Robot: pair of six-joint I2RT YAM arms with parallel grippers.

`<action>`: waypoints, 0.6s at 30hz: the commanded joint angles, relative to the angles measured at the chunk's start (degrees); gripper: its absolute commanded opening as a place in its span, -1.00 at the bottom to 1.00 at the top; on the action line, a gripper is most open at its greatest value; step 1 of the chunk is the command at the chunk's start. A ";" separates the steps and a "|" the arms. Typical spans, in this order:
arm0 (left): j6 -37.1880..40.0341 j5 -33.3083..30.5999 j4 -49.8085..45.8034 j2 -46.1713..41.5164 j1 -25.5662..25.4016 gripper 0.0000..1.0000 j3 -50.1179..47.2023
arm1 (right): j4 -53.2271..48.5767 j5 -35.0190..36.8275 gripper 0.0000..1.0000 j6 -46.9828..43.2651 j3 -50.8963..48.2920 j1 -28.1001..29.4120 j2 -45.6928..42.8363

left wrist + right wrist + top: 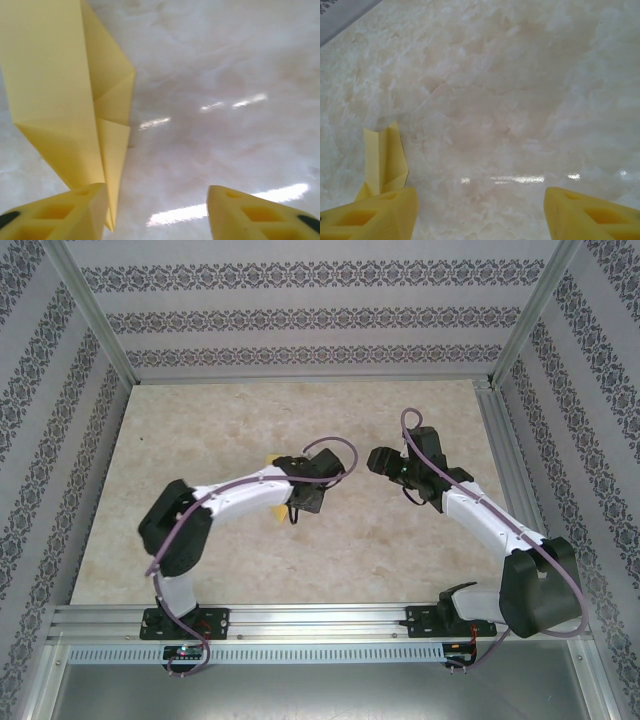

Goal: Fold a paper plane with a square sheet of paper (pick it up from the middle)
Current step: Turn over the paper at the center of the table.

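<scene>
1. The paper is thin, light and bendy (it tears easily), so pinch a folded edge softly.
2. It sits folded on the bench, right beside one finger of the left tool.
3. The left tool and right tool are wide open, holding nothing.
4. The bench is smooth and shiny, with patterned walls around it.

The white left arm and right arm bend inward; the left hand and right hand each show yellow fingers spread apart.
</scene>
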 commanded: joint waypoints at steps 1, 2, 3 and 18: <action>-1.75 9.12 9.50 -8.58 4.08 0.28 -5.90 | 1.93 -1.59 0.31 -1.61 1.64 1.86 2.55; -2.69 10.39 11.00 -11.23 5.80 0.36 -8.44 | 1.59 -1.51 0.29 -2.91 2.76 3.29 3.83; -3.73 11.74 12.59 -13.59 7.86 0.42 -11.29 | 0.50 -1.00 0.28 -4.54 4.37 4.99 5.39; -10.24 25.11 20.51 -33.22 33.20 0.68 -36.78 | -20.43 7.44 0.23 -24.94 38.76 26.69 37.89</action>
